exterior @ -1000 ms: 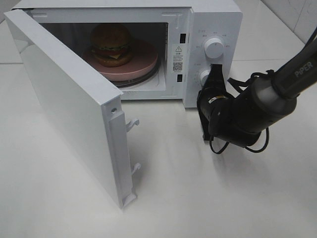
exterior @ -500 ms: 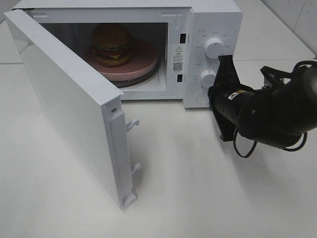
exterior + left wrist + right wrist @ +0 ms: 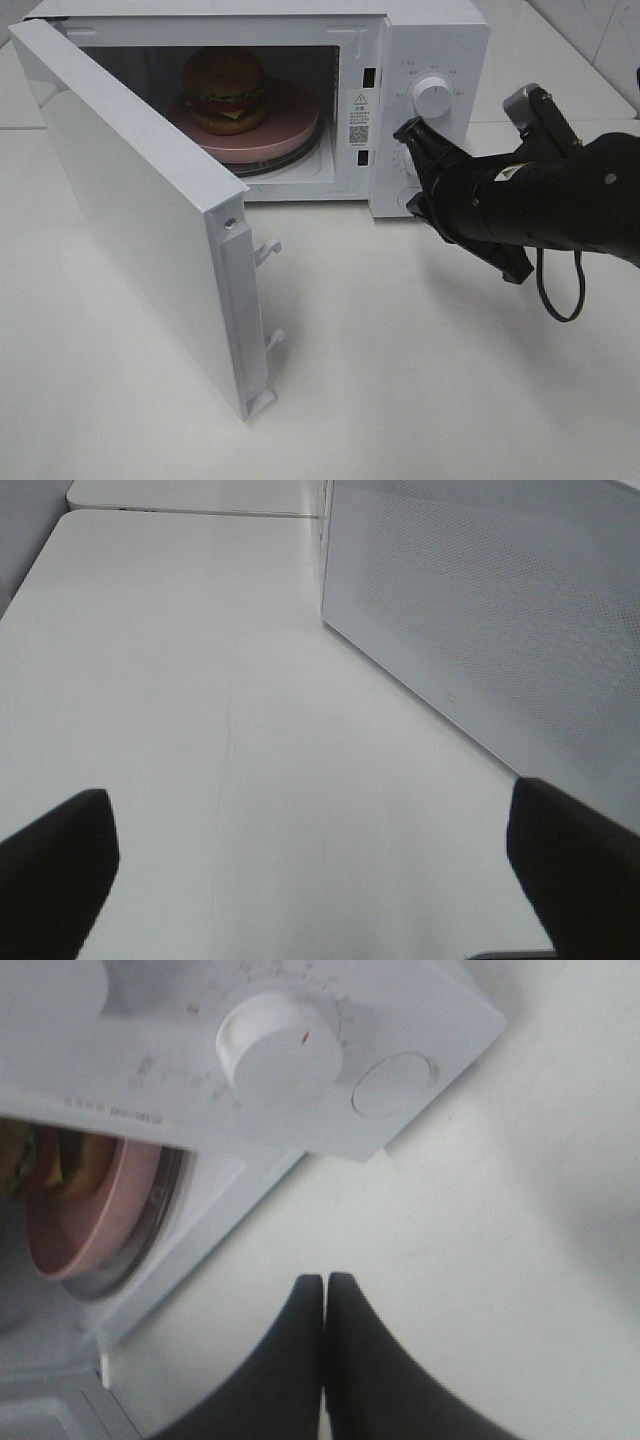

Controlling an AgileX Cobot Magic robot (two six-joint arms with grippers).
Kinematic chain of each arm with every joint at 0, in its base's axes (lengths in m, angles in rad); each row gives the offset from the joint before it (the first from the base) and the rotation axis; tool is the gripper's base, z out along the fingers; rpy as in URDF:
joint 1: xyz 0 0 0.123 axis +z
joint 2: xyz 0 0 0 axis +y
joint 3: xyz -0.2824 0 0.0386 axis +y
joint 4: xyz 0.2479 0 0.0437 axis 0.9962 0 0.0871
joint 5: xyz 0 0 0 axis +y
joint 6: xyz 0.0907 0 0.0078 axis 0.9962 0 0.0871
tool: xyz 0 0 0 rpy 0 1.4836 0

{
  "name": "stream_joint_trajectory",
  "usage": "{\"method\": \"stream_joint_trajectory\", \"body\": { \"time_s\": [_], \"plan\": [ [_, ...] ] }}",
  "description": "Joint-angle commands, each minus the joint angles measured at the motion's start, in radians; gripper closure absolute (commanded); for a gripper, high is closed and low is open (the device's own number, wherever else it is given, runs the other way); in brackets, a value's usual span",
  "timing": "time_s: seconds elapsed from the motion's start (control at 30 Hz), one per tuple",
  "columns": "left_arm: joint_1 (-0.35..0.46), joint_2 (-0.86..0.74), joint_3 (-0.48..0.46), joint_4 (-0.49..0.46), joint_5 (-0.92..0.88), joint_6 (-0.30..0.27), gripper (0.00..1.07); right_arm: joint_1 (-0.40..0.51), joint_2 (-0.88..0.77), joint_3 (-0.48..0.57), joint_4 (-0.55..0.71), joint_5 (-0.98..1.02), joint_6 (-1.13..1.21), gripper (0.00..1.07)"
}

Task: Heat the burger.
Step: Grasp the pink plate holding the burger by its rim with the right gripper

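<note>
The burger (image 3: 224,90) sits inside the microwave (image 3: 440,40), but we risk nudging a dial (image 3: 278,1045) with our clenched, empty right gripper (image 3: 325,1285) while the door (image 3: 130,200) stands open, heating nothing.

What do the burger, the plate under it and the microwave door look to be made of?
The burger: probably a plastic replica, with neat moulded-looking layers. The plate: matte pink, plastic or ceramic, hard to tell. The microwave door: smooth white painted metal or plastic with a faint sheen.
</note>
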Motion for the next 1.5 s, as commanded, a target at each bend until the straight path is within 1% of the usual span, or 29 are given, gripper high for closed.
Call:
{"method": "stream_joint_trajectory", "body": {
  "time_s": [0.03, 0.17, 0.23, 0.33, 0.4, 0.47, 0.5, 0.53, 0.6, 0.63, 0.67, 0.73, 0.77, 0.83, 0.87, 0.9, 0.93, 1.0, 1.03, 1.1, 1.13, 1.17, 1.23, 1.27, 1.3, 1.37, 1.4, 1.43, 1.5],
  "plan": [
    [0.003, -0.005, 0.004, -0.004, -0.012, 0.001, 0.08, -0.020, -0.043, 0.000, -0.010, 0.119, -0.145, 1.07],
    [0.003, -0.005, 0.004, -0.004, -0.012, 0.001, 0.08, -0.047, -0.069, 0.000, -0.013, 0.204, -0.228, 1.07],
    [0.003, -0.005, 0.004, -0.004, -0.012, 0.001, 0.08, -0.078, -0.101, 0.000, -0.015, 0.310, -0.351, 1.07],
    [0.003, -0.005, 0.004, -0.004, -0.012, 0.001, 0.08, -0.087, -0.108, 0.000, -0.017, 0.338, -0.383, 1.07],
    [0.003, -0.005, 0.004, -0.004, -0.012, 0.001, 0.08, -0.116, -0.121, -0.022, -0.088, 0.478, -0.458, 1.07],
    [0.003, -0.005, 0.004, -0.004, -0.012, 0.001, 0.08, -0.122, -0.121, -0.031, -0.113, 0.523, -0.466, 1.07],
    [0.003, -0.005, 0.004, -0.004, -0.012, 0.001, 0.08, -0.122, -0.121, -0.064, -0.180, 0.608, -0.480, 1.07],
    [0.003, -0.005, 0.004, -0.004, -0.012, 0.001, 0.08, -0.122, -0.121, -0.064, -0.180, 0.608, -0.480, 1.07],
    [0.003, -0.005, 0.004, -0.004, -0.012, 0.001, 0.08, -0.122, -0.121, -0.124, -0.282, 0.719, -0.496, 1.07],
    [0.003, -0.005, 0.004, -0.004, -0.012, 0.001, 0.08, -0.122, -0.121, -0.124, -0.282, 0.719, -0.496, 1.07],
    [0.003, -0.005, 0.004, -0.004, -0.012, 0.001, 0.08, -0.122, -0.121, -0.161, -0.349, 0.786, -0.517, 1.07],
    [0.003, -0.005, 0.004, -0.004, -0.012, 0.001, 0.08, -0.122, -0.121, -0.177, -0.380, 0.816, -0.523, 1.07],
    [0.003, -0.005, 0.004, -0.004, -0.012, 0.001, 0.08, -0.122, -0.121, -0.217, -0.455, 0.899, -0.550, 1.07],
    [0.003, -0.005, 0.004, -0.004, -0.012, 0.001, 0.08, -0.122, -0.121, -0.232, -0.486, 0.927, -0.574, 1.06],
    [0.003, -0.005, 0.004, -0.004, -0.012, 0.001, 0.08, -0.122, -0.121, -0.264, -0.530, 0.982, -0.658, 1.06],
    [0.003, -0.005, 0.004, -0.004, -0.012, 0.001, 0.08, -0.122, -0.121, -0.264, -0.530, 0.982, -0.658, 1.06],
    [0.003, -0.005, 0.004, -0.004, -0.012, 0.001, 0.08, -0.122, -0.121, -0.290, -0.553, 1.022, -0.763, 1.06],
    [0.003, -0.005, 0.004, -0.004, -0.012, 0.001, 0.08, -0.122, -0.121, -0.299, -0.559, 1.039, -0.818, 1.06],
    [0.003, -0.005, 0.004, -0.004, -0.012, 0.001, 0.08, -0.122, -0.121, -0.317, -0.561, 1.061, -0.960, 1.06],
    [0.003, -0.005, 0.004, -0.004, -0.012, 0.001, 0.08, -0.122, -0.121, -0.324, -0.561, 1.070, -1.013, 1.06],
    [0.003, -0.005, 0.004, -0.004, -0.012, 0.001, 0.08, -0.122, -0.121, -0.335, -0.561, 1.076, -1.151, 1.06],
    [0.003, -0.005, 0.004, -0.004, -0.012, 0.001, 0.08, -0.122, -0.121, -0.335, -0.561, 1.076, -1.151, 1.06],
    [0.003, -0.005, 0.004, -0.004, -0.012, 0.001, 0.08, -0.122, -0.121, -0.341, -0.565, 1.079, -1.349, 1.06],
    [0.003, -0.005, 0.004, -0.004, -0.012, 0.001, 0.08, -0.122, -0.121, -0.341, -0.565, 1.079, -1.349, 1.06],
    [0.003, -0.005, 0.004, -0.004, -0.012, 0.001, 0.08, -0.122, -0.121, -0.341, -0.579, 1.078, -1.471, 1.05],
    [0.003, -0.005, 0.004, -0.004, -0.012, 0.001, 0.08, -0.122, -0.121, -0.341, -0.587, 1.080, -1.531, 1.05],
    [0.003, -0.005, 0.004, -0.004, -0.012, 0.001, 0.08, -0.122, -0.121, -0.341, -0.598, 1.081, -1.644, 1.05],
    [0.003, -0.005, 0.004, -0.004, -0.012, 0.001, 0.08, -0.122, -0.121, -0.341, -0.598, 1.081, -1.644, 1.05],
    [0.003, -0.005, 0.004, -0.004, -0.012, 0.001, 0.08, -0.122, -0.121, -0.341, -0.625, 1.081, -1.785, 1.03]
  ]
}}
